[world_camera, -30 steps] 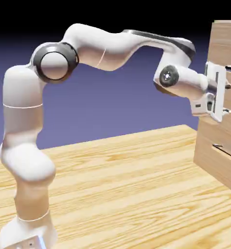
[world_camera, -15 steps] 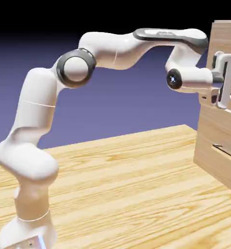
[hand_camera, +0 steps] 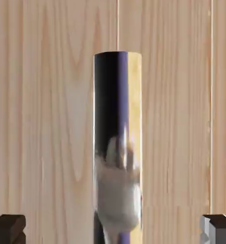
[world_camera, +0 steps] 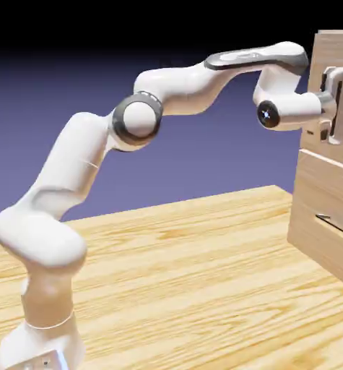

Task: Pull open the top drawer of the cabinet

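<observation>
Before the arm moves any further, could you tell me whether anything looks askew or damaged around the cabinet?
Nothing stands out. In the hand view, the shiny bar handle looks straight and undamaged, and the cabinet stands upright. The dark and yellow bands on the handle look like reflections rather than marks.

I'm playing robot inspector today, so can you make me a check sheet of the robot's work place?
Surface: table, pale wood grain, nothing seen lying on the part in view.
Job's things: cabinet at the exterior view's right; a shiny handle on its front, between the claw's tips but touching neither.
Clutter: nothing seen.
Grippers: claw open, holding nothing.
Cables: nothing seen.
Surroundings: blue-violet backdrop, turning black toward the top.
</observation>
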